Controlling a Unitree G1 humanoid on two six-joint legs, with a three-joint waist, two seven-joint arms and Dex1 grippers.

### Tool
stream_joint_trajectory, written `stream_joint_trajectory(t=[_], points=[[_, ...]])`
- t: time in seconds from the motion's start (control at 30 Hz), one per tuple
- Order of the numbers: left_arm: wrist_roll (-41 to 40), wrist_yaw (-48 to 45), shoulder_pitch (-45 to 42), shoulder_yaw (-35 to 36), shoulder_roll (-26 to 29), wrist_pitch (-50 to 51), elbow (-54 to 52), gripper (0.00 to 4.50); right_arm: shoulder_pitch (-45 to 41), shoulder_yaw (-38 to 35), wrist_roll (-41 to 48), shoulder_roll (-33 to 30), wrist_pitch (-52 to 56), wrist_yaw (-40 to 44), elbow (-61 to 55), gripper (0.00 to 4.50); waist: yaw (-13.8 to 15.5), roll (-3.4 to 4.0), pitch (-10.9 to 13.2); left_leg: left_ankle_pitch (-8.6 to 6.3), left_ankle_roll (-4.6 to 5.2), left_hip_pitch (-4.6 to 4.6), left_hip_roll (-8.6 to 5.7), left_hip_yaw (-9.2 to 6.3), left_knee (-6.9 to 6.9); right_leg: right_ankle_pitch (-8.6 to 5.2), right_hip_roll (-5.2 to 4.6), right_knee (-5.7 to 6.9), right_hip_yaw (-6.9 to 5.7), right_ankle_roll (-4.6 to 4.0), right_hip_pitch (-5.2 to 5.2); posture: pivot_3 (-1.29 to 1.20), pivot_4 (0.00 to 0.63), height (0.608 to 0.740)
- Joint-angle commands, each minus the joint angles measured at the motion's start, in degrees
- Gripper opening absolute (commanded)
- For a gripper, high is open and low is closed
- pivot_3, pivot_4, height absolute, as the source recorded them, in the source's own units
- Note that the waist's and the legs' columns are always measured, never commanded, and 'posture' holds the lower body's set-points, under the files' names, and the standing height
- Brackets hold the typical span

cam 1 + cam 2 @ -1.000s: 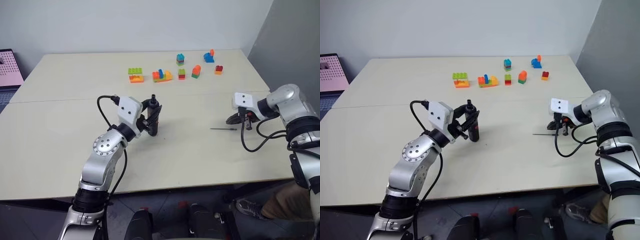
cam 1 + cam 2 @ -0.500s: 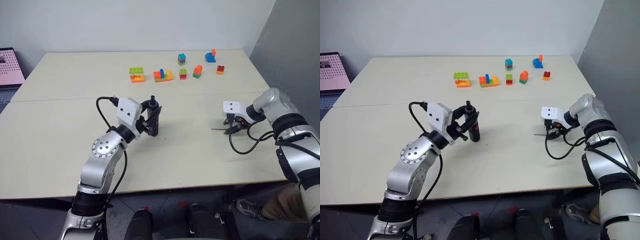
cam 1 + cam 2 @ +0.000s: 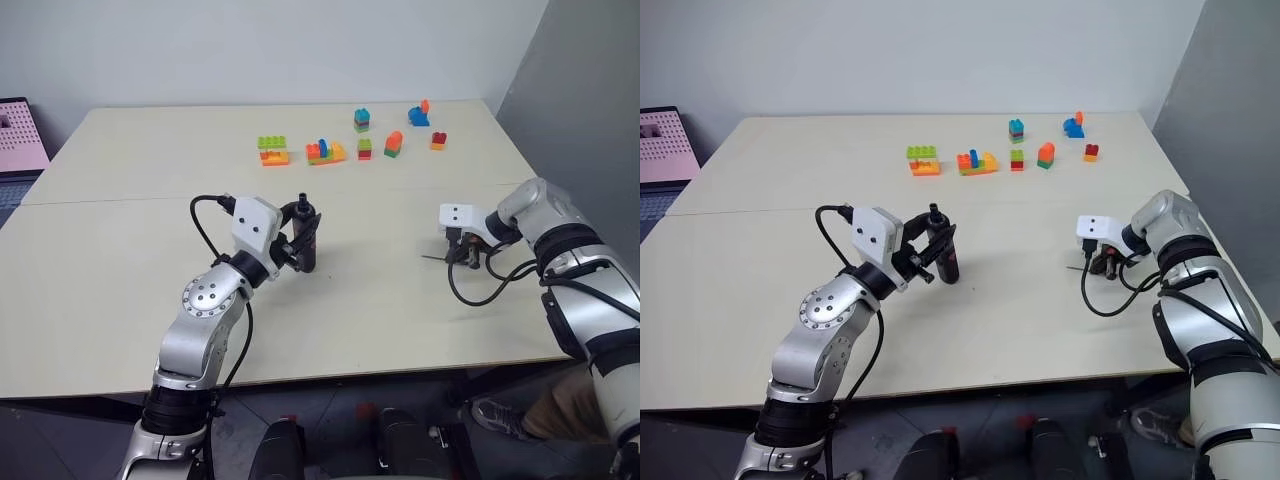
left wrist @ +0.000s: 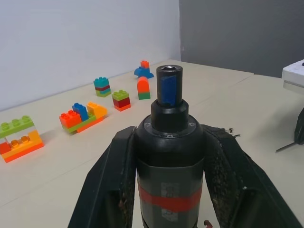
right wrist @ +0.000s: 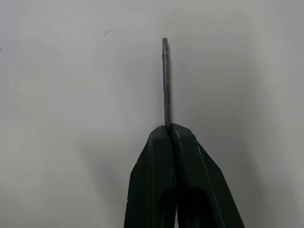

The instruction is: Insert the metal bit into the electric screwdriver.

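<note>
The electric screwdriver (image 3: 308, 243), black with a red band, stands upright near the table's middle. My left gripper (image 3: 298, 238) is shut on its body; in the left wrist view its open socket end (image 4: 170, 71) points up between the fingers (image 4: 116, 175). The metal bit (image 5: 165, 80), a thin grey rod, lies flat on the table at the right (image 3: 431, 258). My right gripper (image 5: 170, 127) points steeply down at it. It is shut, with the fingertips pinching the bit's near end; the rest of the rod sticks out towards the screwdriver.
Coloured toy bricks stand in a row at the back: a green-orange one (image 3: 271, 150), an orange-blue cluster (image 3: 325, 150), and smaller ones (image 3: 392, 143) further right. A pink panel (image 3: 18, 135) is at the far left. A grey wall (image 3: 590, 90) rises beyond the table's right edge.
My right gripper has moved in and down onto the bit's end, opened, then shut on it. The left gripper and the screwdriver have not moved.
</note>
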Motion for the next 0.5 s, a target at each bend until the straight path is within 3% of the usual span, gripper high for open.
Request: stream_joint_trajectory(t=[0.03,0.33,0.5], points=[[1.35,0.79,-0.43,0.96,0.57,0.31,0.53,1.64,-1.05,-4.25,3.70,-0.75,-0.54,-0.19,-1.03,0.00,-0.02,0.02,0.02,0.00,0.00,-0.01,0.00,0.00,-0.01,0.03,0.00,-0.01,0.00,0.05,-0.02,0.00,0.150,0.740],[0.45,4.18,-6.55,0.61,-3.61,2.62,-1.07,1.64,0.11,-17.05,16.83,-2.13,0.99,-0.71,-14.34,0.00,0.29,0.05,0.07,0.00,0.00,-0.53,-0.01,0.00,-0.01,0.08,0.00,-0.02,0.00,0.14,-0.48,0.00,0.150,0.740],[0.63,7.19,-9.70,-0.09,-7.17,5.11,-2.99,1.64,9.81,-24.57,26.82,-0.28,13.92,-6.01,-39.81,0.00,1.38,0.04,0.10,0.01,-0.01,-1.07,-0.01,-0.02,0.01,0.23,-0.01,-0.06,-0.05,-0.11,-0.96,0.00,0.150,0.740]])
